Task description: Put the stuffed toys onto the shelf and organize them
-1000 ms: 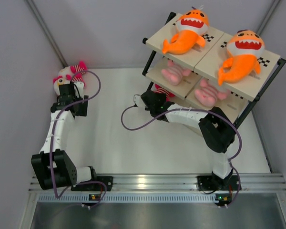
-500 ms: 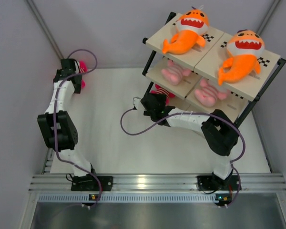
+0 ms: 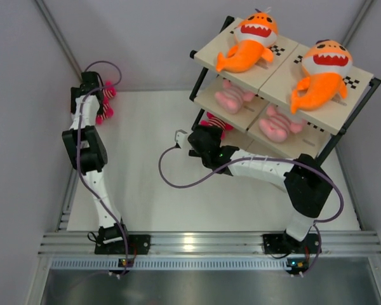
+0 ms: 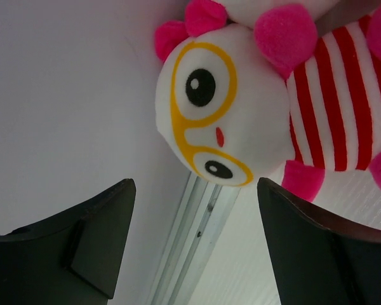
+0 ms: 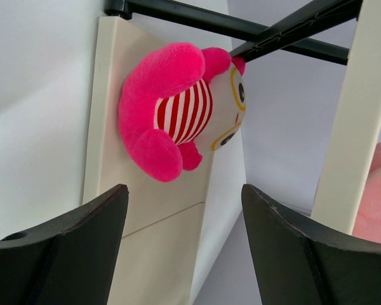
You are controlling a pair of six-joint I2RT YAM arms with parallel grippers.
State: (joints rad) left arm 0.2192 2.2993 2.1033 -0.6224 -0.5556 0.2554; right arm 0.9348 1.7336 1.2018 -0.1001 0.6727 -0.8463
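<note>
Well, from my desk I read the left claw (image 4: 195, 184) as spread wide with nothing between its fingers. It points at a striped doll (image 4: 241, 114) that fills the upper right of the left wrist view, close ahead but not touched. That doll lies on the table (image 3: 146, 171) in the upper left of the top view, at the foot of the wall (image 4: 63, 95). Its white head is by a metal rail (image 4: 197, 235) that runs along the table edge.

The right claw (image 5: 184, 189) is equally wide apart and holds nothing. Ahead of it, in the upper middle of the right wrist view, a second striped doll (image 5: 178, 117) lies on the bottom board of the shelf (image 3: 276, 73). It sits under a black tube of the frame, clear of both fingers. From above I see only that doll's pink and striped edge poking out under the middle tier at the shelf's left end, just beside the right wrist.

The shelf stands in the upper right of the top view. On its top tier the left shark (image 3: 249, 39) and the right shark (image 3: 320, 73) each lie on their own board, heads toward the top of the frame. On the middle tier, partly hidden by the top boards, the left pink doll (image 3: 233, 96) and the right pink doll (image 3: 276, 124) lie side by side.
</note>
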